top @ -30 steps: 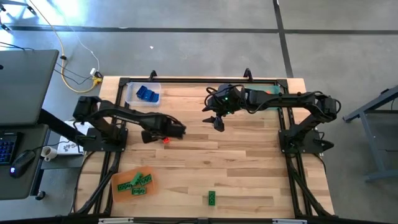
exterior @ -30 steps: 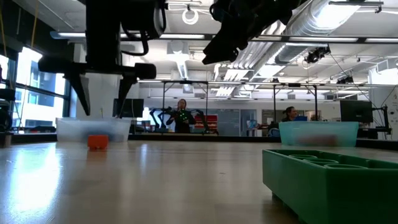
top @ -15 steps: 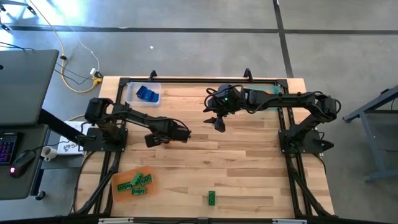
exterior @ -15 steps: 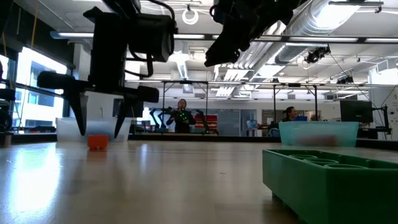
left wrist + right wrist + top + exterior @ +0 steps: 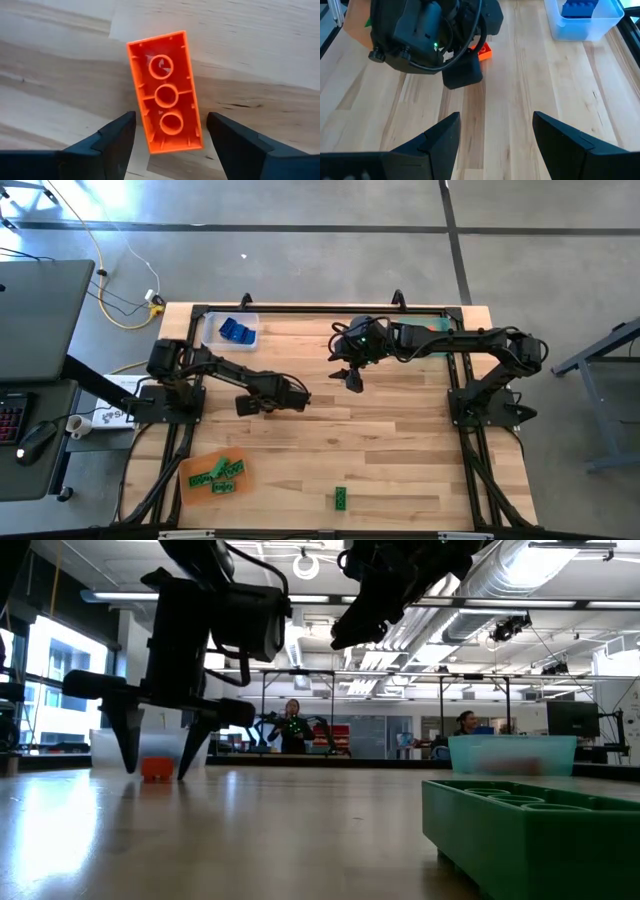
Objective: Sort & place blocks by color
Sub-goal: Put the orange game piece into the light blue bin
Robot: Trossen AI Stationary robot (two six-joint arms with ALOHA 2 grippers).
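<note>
My left gripper (image 5: 170, 125) is open and points down at the table's middle (image 5: 283, 396). Its two fingers stand on either side of a red-orange block (image 5: 162, 85) without touching it. The block lies studs-down on the wood, its hollow underside facing up. In the low view the fingertips reach almost to the table beside the block (image 5: 155, 768). In the high view the gripper hides it. My right gripper (image 5: 352, 378) hangs open above the table's far middle, holding nothing. One green block (image 5: 341, 498) lies flat near the near edge.
A clear tray with blue blocks (image 5: 232, 330) sits at the far left. An orange tray with green blocks (image 5: 214, 474) sits at the near left. A green tray (image 5: 441, 327) lies under the right arm at the far right. Bare wood spreads between them.
My left gripper has moved a little toward the table's right and come down, still open, until its fingers straddle the red-orange block. The block has stayed where it was.
</note>
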